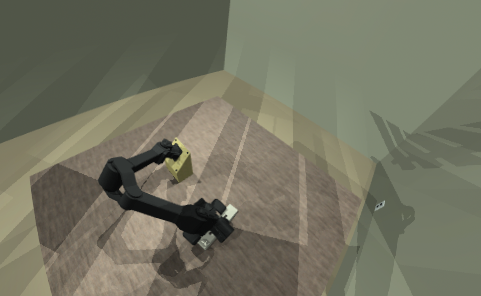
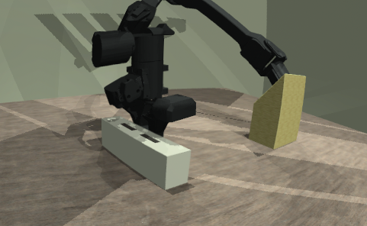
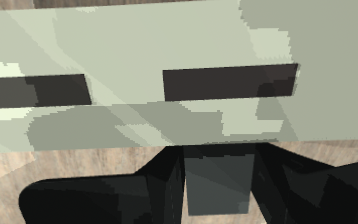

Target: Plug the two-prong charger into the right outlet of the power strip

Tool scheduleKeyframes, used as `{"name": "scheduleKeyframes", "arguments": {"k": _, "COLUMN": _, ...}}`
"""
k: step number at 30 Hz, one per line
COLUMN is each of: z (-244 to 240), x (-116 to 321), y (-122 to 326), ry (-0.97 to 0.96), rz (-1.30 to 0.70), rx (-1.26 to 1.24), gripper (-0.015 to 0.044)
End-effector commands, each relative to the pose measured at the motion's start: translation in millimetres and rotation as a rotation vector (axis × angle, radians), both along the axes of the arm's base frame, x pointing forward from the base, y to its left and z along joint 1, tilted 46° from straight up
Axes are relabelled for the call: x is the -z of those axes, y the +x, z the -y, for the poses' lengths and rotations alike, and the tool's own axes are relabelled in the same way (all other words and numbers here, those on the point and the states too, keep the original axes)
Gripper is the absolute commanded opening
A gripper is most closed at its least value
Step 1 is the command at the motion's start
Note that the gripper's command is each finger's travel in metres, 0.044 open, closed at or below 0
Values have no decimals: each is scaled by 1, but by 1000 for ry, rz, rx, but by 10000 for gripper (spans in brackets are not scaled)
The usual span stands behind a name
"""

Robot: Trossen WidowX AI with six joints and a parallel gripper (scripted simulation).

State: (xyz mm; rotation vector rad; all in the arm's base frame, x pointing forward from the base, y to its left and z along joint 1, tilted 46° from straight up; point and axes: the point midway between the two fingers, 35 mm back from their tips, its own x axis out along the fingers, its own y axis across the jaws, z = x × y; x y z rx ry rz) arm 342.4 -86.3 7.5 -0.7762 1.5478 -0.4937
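Note:
The power strip [image 1: 231, 212] [image 2: 135, 157] [image 3: 130, 40] is a long pale block with two dark outlet slots in its top. In the wrist view, one slot [image 3: 227, 83] is at right of centre and the other [image 3: 55, 91] at left. My gripper [image 3: 208, 141] is shut on the charger [image 3: 219, 185], a dark grey block between the black fingers. In that view it appears just below the strip's long edge, under the right-hand slot. The prongs cannot be seen. In the exterior view the fingers are partly hidden behind the strip; in the top view the wrist covers its middle.
A yellow wedge-shaped block [image 1: 183, 169] [image 2: 291, 111] stands on the wood-grain surface [image 1: 272, 200] [image 2: 230, 202], at the far end of my black arm. A small pale plate [image 1: 380, 205] with dark marks shows at the right in the top view. Shadow bands cross the scene.

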Motion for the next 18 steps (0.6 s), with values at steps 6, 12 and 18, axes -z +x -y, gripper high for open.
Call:
{"name": "scheduleKeyframes", "arguments": {"k": 6, "z": 1, "x": 0, "y": 8, "ry": 1, "rz": 31, "rx": -4, "gripper": 0}}
{"name": "scheduleKeyframes", "arguments": {"k": 12, "z": 0, "x": 1, "y": 0, "ry": 0, "rz": -1, "rx": -1, "gripper": 0}}
{"name": "scheduleKeyframes", "arguments": {"k": 18, "z": 0, "x": 1, "y": 0, "ry": 0, "rz": -1, "rx": -1, "gripper": 0}}
